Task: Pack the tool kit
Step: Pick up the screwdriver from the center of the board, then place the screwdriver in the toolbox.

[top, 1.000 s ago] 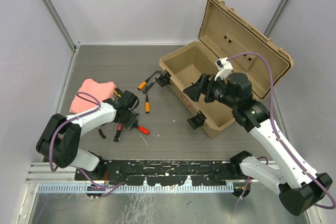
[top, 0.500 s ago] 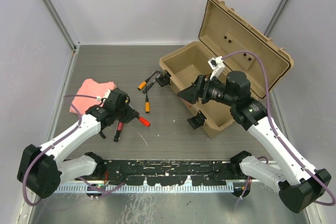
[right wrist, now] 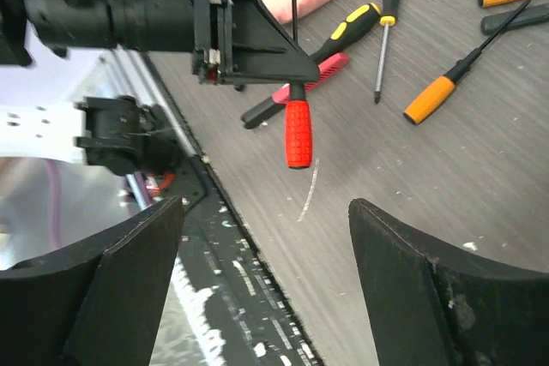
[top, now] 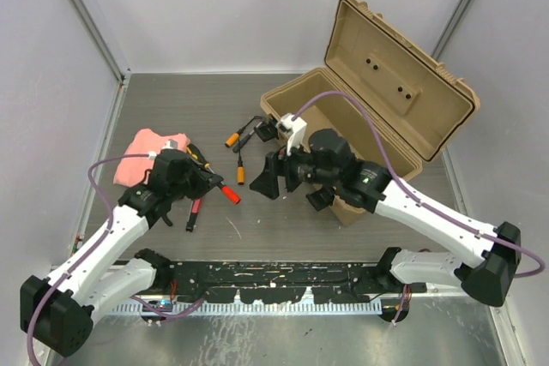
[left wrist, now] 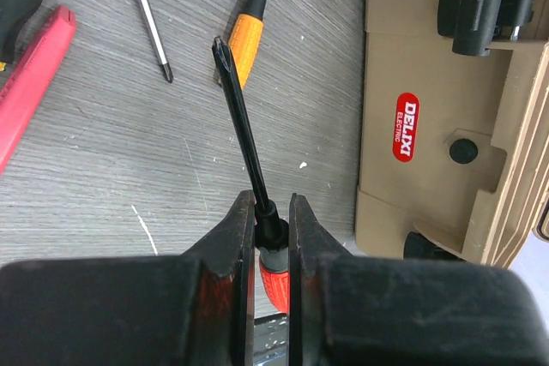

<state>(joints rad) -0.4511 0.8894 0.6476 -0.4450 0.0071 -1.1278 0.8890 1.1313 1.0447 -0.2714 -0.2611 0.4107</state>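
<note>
Screwdriver [top: 228,195] with the red handle sits in the left claw [top: 214,184], which is clenched on the black collar where the shaft meets the handle. In the left wrist view its fingers [left wrist: 236,237] press that collar from both sides. The dark shaft runs out ahead of them, and its tip lies over the handle of an orange screwdriver [left wrist: 244,40] on the table [left wrist: 111,152]. The red handle sticks out on the other side of the claw, towards the right claw [top: 268,179].

The right claw is released, its jaws spread wide and holding nothing. It hangs over the table just beside the left claw, between it and the case [top: 403,75]. From the right wrist view the red handle lies between the two spread fingers and well beyond their tips.

The tan case stands open on the right half of the table, its lid leaning back. Its front wall with the red label [left wrist: 407,126] and black latches [left wrist: 480,2] faces the left claw.

Loose on the table near the left claw lie a second orange screwdriver [top: 233,138], a yellow-and-black screwdriver [right wrist: 356,23] and a red-handled tool [right wrist: 330,66]. A pink cloth [top: 146,147] lies behind the left claw.
</note>
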